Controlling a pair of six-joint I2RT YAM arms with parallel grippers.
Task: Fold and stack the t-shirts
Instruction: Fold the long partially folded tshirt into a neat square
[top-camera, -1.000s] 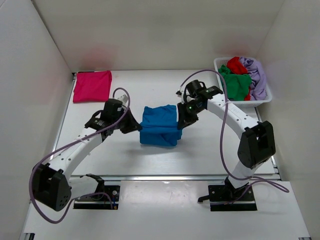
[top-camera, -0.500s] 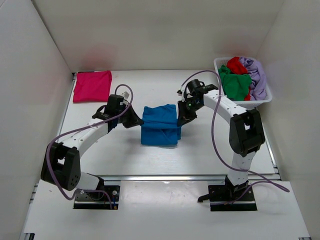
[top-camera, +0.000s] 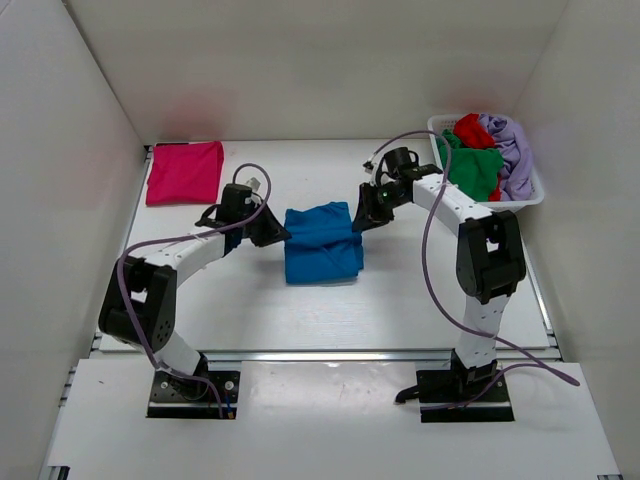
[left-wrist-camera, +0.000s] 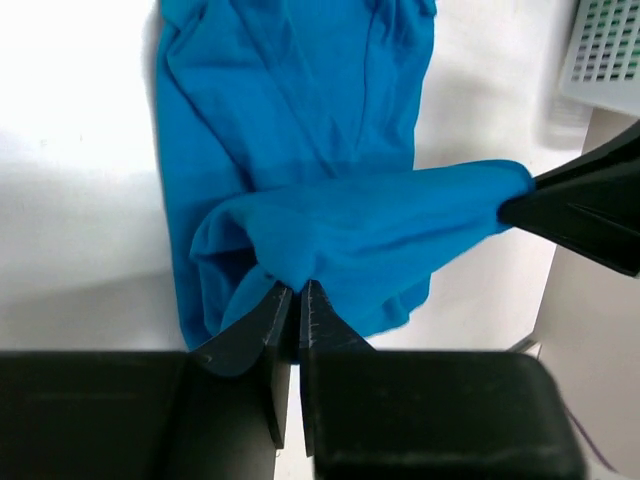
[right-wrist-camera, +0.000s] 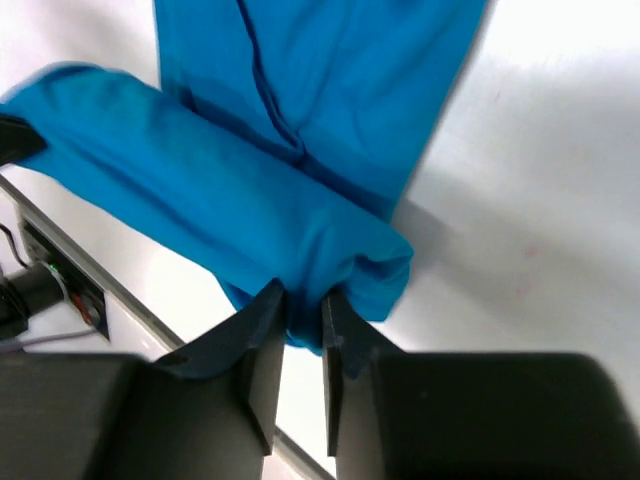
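- The left gripper (left-wrist-camera: 297, 288) pinches one end of a raised fold of the blue t-shirt (top-camera: 320, 250). Its fingers are pressed almost together, with cloth caught at the tips.
- The right gripper (right-wrist-camera: 300, 295) nips the opposite end of the same fold, with blue fabric bunched in the narrow gap between its fingers.
- The fold runs from one gripper to the other as a soft ridge. The rest of the shirt lies on the white table (top-camera: 420, 290), between the two grippers and on their near side, towards the arm bases.
- A folded magenta-pink t-shirt (top-camera: 185, 172) lies flat well apart from the left gripper, beyond it on its left side, by the back-left corner.
- A white lattice basket (top-camera: 520, 203) stands near the right gripper, just beyond it on its right side. A green t-shirt (top-camera: 470, 170), a red t-shirt (top-camera: 474, 130) and a lavender t-shirt (top-camera: 512, 150) are heaped inside.
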